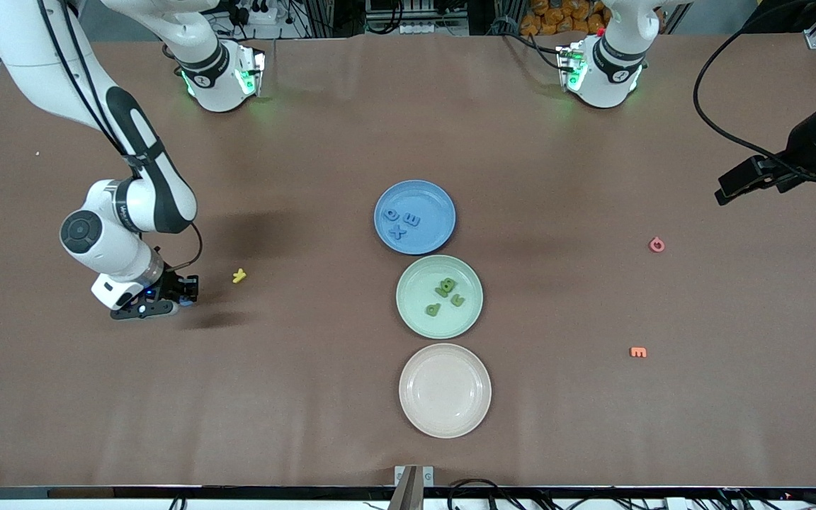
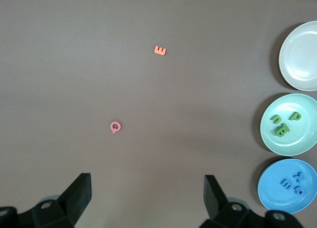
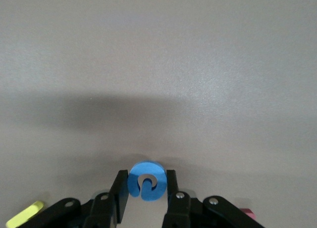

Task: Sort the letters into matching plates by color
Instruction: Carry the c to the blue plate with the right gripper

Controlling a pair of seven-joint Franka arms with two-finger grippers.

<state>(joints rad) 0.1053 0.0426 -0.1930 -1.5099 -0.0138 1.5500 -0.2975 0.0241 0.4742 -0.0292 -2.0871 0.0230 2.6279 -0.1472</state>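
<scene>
**Right gripper clamped on a blue letter, low over the right arm's end of the table**

The small chunky blue toy letter, a rounded C or G shape, sits pinched between the right gripper's two black fingers, gripped across its outer curved flanks. Looks like light foam or soft plastic: little weight, probably slightly squashy, so a flat squeeze across the widest part suits it; matte, not likely slippery. In the front view the letter is hard to make out, so whether it touches the brown tabletop or is just above it, I can't say for sure.

Just beside that gripper lies a small yellow toy letter, loose on the table, also at the edge of the right wrist view.

Mid-table stand three plates in a row: the round blue matte plate with blue letters in it, farthest from the front camera; then the pale mint green plate holding green letters; nearest, the cream-beige plate.

Toward the left arm's end, a pink round letter and an orange E-shaped letter lie well apart from each other, both unsorted.

The left gripper waits high over that end, jaws spread wide, holding nothing.

Judgement: the blue letter belongs in the blue plate, a long carry.
</scene>
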